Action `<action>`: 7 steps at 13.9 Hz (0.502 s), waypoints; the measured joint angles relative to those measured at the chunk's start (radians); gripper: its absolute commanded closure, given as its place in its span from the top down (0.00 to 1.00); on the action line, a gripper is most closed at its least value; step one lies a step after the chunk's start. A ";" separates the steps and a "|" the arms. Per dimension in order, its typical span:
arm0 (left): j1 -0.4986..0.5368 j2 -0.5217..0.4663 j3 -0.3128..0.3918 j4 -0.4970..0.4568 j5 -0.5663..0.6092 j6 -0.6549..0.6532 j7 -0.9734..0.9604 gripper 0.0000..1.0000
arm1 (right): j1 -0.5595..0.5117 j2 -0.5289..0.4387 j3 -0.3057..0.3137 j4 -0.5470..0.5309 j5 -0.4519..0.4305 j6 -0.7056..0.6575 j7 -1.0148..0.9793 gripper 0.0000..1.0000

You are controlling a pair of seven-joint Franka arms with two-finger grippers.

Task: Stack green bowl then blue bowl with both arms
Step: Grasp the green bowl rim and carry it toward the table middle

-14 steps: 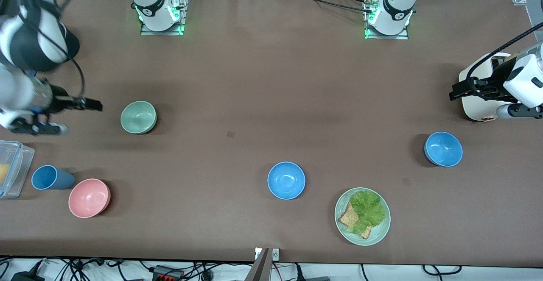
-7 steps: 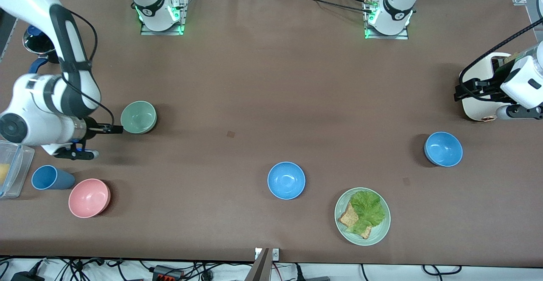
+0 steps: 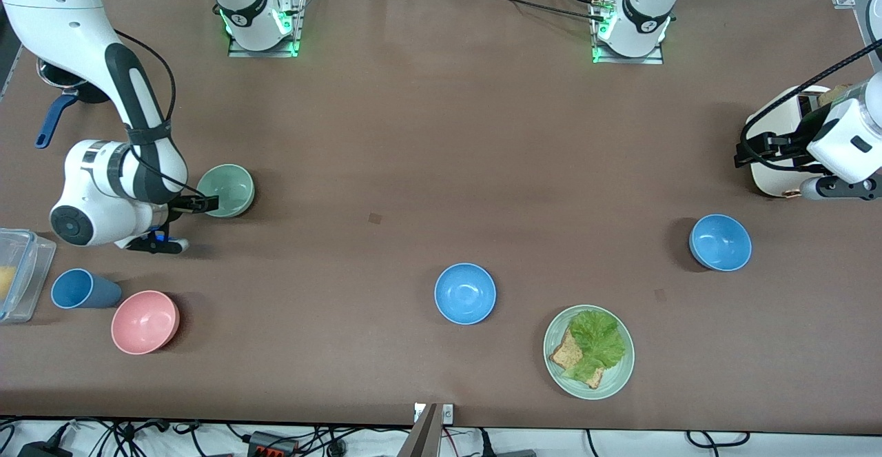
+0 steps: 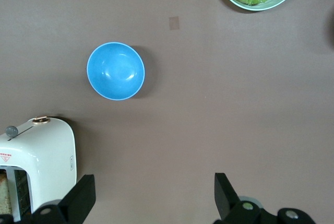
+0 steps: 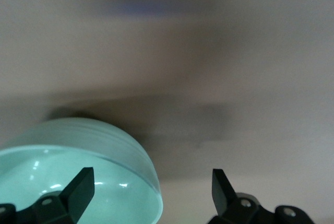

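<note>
Green bowl (image 3: 226,190): toward right arm's end of table; likely light, rigid, slick; rim best hold. Right gripper (image 3: 207,203) straddled its rim, fingers wide, gripping nothing. Left gripper (image 4: 151,195) waited near toaster (image 3: 782,160), spread, empty.

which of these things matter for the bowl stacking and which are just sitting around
In the job:
green bowl, with the right gripper open at its rim
two blue bowls, either could be the one
left gripper, open over the toaster

Lying about:
pink bowl
blue cup
lettuce plate
clear container
</note>
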 measured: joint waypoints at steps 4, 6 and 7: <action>0.000 0.000 0.000 0.000 0.000 0.000 0.000 1.00 | -0.007 -0.001 0.000 -0.022 0.000 0.002 -0.007 0.00; 0.000 0.001 0.000 0.000 0.000 0.000 0.000 1.00 | -0.006 -0.005 0.002 -0.022 0.000 0.001 -0.022 0.00; 0.000 0.001 0.000 0.000 0.000 0.000 0.000 1.00 | -0.005 -0.009 0.005 -0.022 0.000 0.000 -0.024 0.00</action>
